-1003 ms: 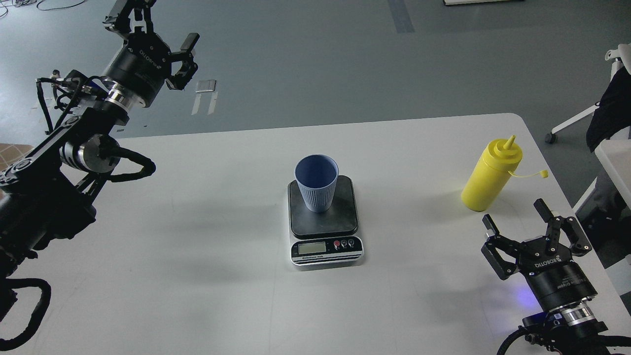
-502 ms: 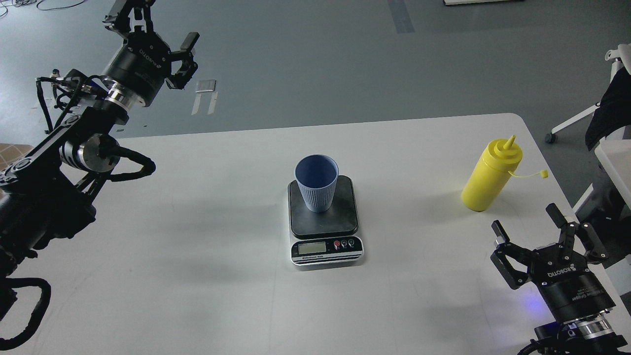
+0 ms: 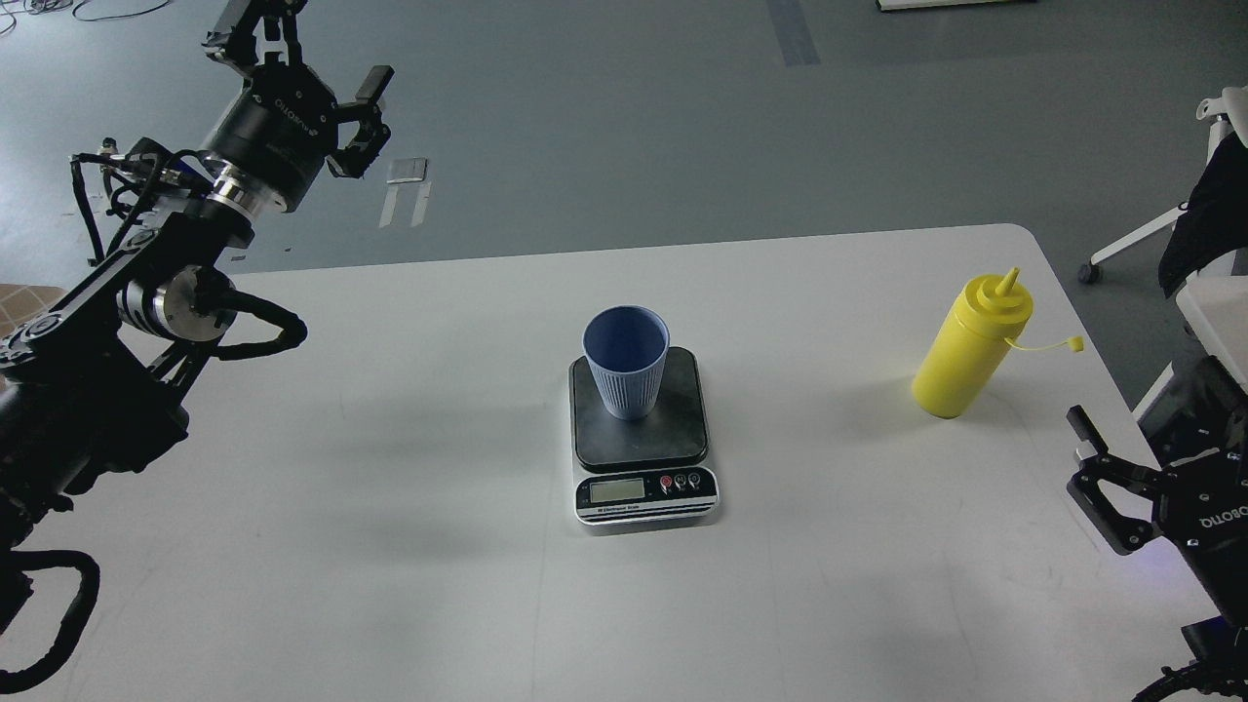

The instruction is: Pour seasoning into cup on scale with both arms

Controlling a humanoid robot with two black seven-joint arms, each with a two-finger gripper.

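Note:
The pale blue ribbed cup stands upright on the dark platform of the scale, whose silver front with its display faces me at mid-table. The yellow seasoning bottle stands upright near the table's right edge, its tethered cap hanging off to the right. My left gripper is open and empty, raised high at the far left beyond the table's back edge. My right gripper is open and empty at the right edge of the view, in front of and to the right of the bottle. Only one of its fingers shows clearly.
The white table has a rounded far right corner close to the bottle. A white-framed stand with black cloth is beyond the table on the right. Grey floor lies behind.
My right gripper has moved to the right and up, away from the bottle, partly leaving the view. The left arm, cup, scale and bottle have not moved.

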